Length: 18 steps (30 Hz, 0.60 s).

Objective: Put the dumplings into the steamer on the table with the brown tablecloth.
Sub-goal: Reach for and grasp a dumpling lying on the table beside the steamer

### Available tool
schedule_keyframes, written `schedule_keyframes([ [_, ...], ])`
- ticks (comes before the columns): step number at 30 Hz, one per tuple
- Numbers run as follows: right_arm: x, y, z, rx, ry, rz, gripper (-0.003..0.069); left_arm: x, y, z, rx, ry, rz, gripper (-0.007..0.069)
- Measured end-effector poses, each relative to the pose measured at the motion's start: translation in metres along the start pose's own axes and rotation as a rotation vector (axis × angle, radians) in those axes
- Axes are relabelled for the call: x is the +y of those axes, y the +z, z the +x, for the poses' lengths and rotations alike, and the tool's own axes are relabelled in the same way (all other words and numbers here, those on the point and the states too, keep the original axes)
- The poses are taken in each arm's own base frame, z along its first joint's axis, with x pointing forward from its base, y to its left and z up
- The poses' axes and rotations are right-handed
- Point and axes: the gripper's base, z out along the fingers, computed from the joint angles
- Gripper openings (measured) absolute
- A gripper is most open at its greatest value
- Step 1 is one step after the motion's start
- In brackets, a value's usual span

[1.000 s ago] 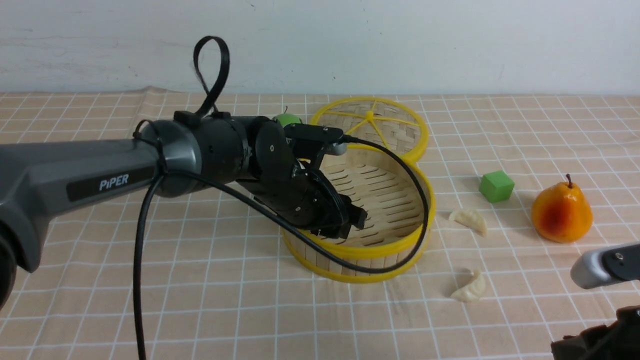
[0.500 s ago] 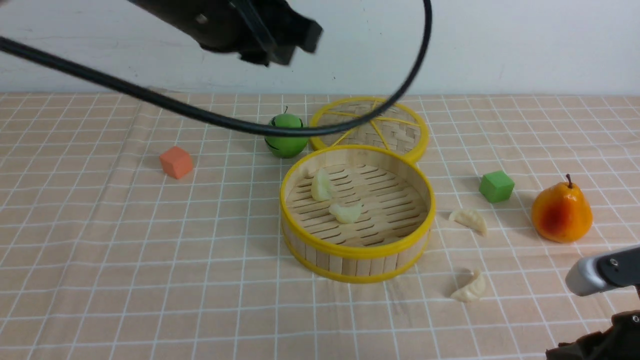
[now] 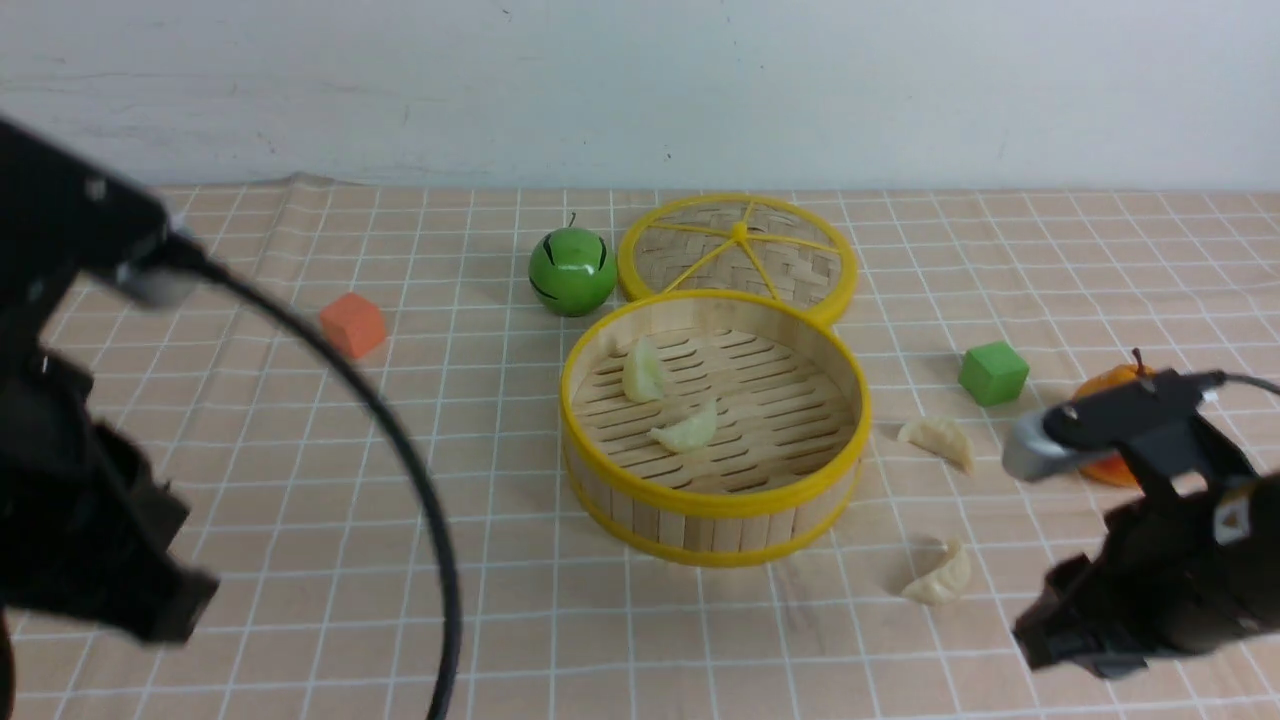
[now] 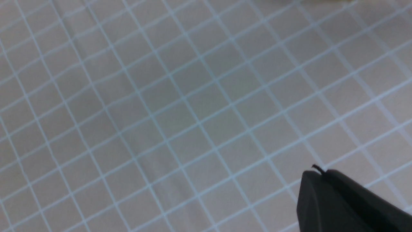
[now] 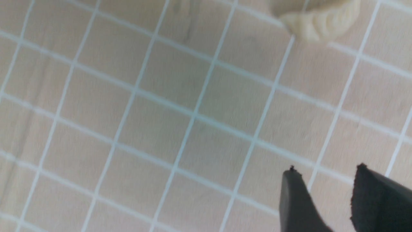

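Observation:
The steamer [image 3: 715,505] stands mid-table on the brown tablecloth [image 3: 560,640]. Two pale green dumplings lie inside it, one [image 3: 643,372] at the left and one [image 3: 688,430] nearer the front. Two cream-white dumplings lie on the cloth to its right, one farther back [image 3: 938,440] and one nearer [image 3: 940,578]. My left gripper [image 3: 165,605] [image 4: 317,172] is shut and empty over bare cloth at the front left. My right gripper [image 3: 1040,635] [image 5: 325,169] is open and empty, low over the cloth just right of the nearer white dumpling [image 5: 318,17].
The flat woven lid [image 3: 738,245] lies behind the steamer, touching it. A green apple [image 3: 572,270] sits left of the lid and an orange cube [image 3: 352,324] farther left. A green cube [image 3: 992,372] and a pear [image 3: 1105,382], partly hidden by my right arm, sit at the right.
My left arm rose out of the steamer and swung back to the front left, leaving two green dumplings showing inside. My right arm moved slightly inward to beside the nearer white dumpling.

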Motion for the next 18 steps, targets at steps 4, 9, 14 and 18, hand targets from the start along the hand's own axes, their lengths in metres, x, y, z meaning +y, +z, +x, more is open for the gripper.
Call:
schedule_keyframes([
  [4, -0.015, 0.023, -0.049, -0.008, 0.019, 0.066, 0.0466, -0.003, 0.02, 0.05, 0.089, -0.018, -0.031, -0.0014],
  [9, -0.052, 0.061, -0.099, 0.037, 0.084, 0.133, 0.0527, -0.004, 0.019, 0.084, -0.037, -0.088, -0.026, -0.0014],
  [14, -0.068, 0.085, -0.133, 0.064, 0.075, 0.138, 0.0508, -0.007, 0.017, 0.104, -0.262, -0.121, 0.003, -0.0014],
  [18, -0.072, 0.108, -0.156, 0.062, 0.008, 0.132, 0.0449, -0.01, 0.02, 0.125, -0.441, -0.115, 0.015, -0.0014],
])
